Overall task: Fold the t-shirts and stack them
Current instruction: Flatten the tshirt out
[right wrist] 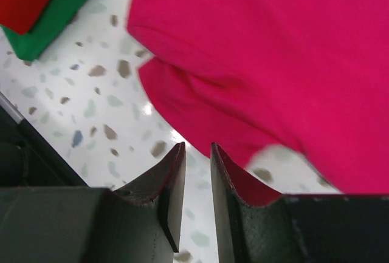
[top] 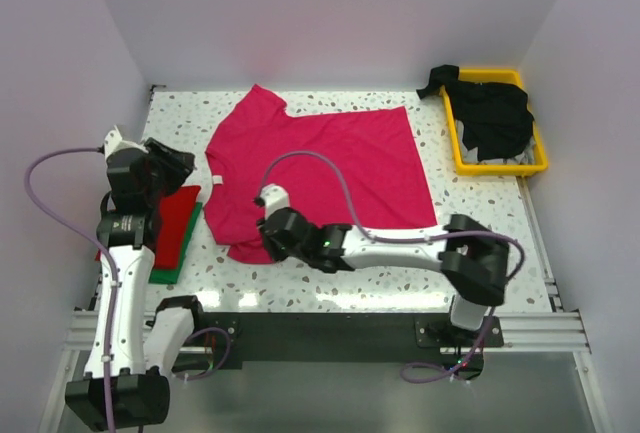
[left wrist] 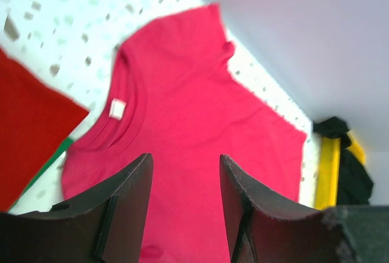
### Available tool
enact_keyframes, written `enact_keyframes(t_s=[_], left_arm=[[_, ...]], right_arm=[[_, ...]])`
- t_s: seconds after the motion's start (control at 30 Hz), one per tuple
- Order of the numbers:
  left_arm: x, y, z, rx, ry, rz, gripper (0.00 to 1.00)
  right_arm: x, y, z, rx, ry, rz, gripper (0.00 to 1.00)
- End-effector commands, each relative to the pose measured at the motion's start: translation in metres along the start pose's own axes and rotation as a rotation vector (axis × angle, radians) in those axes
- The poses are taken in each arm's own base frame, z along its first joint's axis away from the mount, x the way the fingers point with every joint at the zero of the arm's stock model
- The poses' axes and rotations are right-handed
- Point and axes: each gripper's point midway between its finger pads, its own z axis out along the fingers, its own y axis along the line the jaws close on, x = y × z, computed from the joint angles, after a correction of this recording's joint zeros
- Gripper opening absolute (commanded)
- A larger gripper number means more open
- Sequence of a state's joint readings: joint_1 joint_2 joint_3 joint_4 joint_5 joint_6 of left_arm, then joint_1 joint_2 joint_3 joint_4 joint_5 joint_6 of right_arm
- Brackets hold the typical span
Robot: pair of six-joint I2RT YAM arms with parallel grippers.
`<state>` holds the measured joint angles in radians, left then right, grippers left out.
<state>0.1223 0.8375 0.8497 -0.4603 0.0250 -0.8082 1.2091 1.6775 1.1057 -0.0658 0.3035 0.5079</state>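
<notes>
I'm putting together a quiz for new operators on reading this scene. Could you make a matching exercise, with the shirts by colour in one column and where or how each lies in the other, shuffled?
Column 1
1. magenta-pink t-shirt
2. red t-shirt
3. green t-shirt
4. black t-shirts

Column 2
A. heaped in the yellow tray at the far right
B. folded, bottom of the stack at the left
C. spread out flat, not folded
D. folded, top of the stack at the left

Pairs: 1-C, 2-D, 3-B, 4-A
</notes>
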Motion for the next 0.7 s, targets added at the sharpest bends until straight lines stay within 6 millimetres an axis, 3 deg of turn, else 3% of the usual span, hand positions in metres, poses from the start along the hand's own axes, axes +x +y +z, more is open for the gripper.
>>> enact_keyframes(t_s=[0.0,0.03,0.13,0.3,0.47,0.67], left_arm=[[-0.040,-0.031,-0.028,0.064,-0.106,0.051,0.53],[-0.045,-0.036,-0.032,0.077,-0.118,0.057,0.53],[-0.059,-0.049,-0.044,0.105,-0.151,0.069,0.53],[-0.068,-0.057,-0.053,0.125,-0.176,0.085,0.52],[-0.068,-0.058,-0.052,0.135,-0.186,0.079,0.52],[-0.064,-0.055,-0.045,0.130,-0.174,0.080,0.52]], right_arm=[[-0.041,0.045,0.027,-0.013,-0.161,-0.061,0.26],[-0.035,0.060,0.041,-0.023,-0.151,-0.088,0.26],[-0.035,0.083,0.055,-0.037,-0.159,-0.120,0.26],[-0.014,0.089,0.083,-0.027,-0.102,-0.152,0.26],[-0.014,0.098,0.096,-0.025,-0.099,-0.172,0.29],[-0.003,0.094,0.114,0.015,-0.066,-0.198,0.32]])
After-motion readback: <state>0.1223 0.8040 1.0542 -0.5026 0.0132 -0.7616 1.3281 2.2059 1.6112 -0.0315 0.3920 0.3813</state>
